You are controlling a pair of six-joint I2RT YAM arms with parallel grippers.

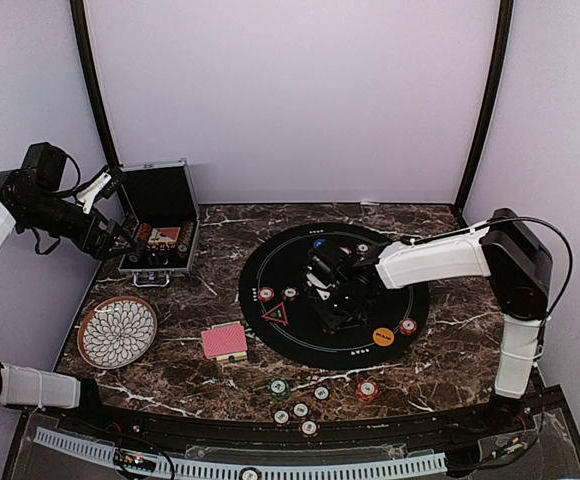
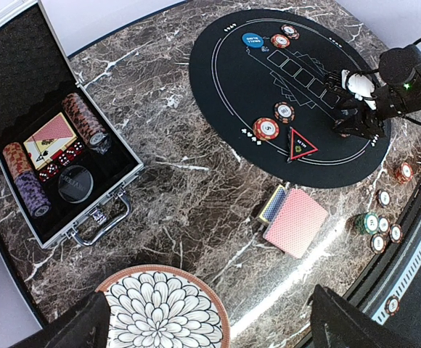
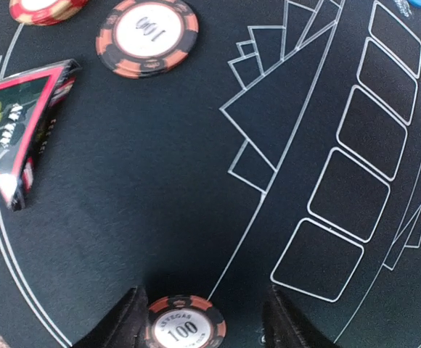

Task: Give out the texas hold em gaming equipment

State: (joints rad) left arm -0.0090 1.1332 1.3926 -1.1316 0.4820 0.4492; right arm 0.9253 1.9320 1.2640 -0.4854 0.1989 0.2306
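Even, bright overhead light; a glare streak on the marble table; wrist views bend at edges.

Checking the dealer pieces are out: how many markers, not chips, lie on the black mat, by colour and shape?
Orange disc: 1
Blue disc: 1
Red triangle: 1
Total: 3

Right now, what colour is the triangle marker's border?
Red border on the triangle marker; clearest in the right wrist view.
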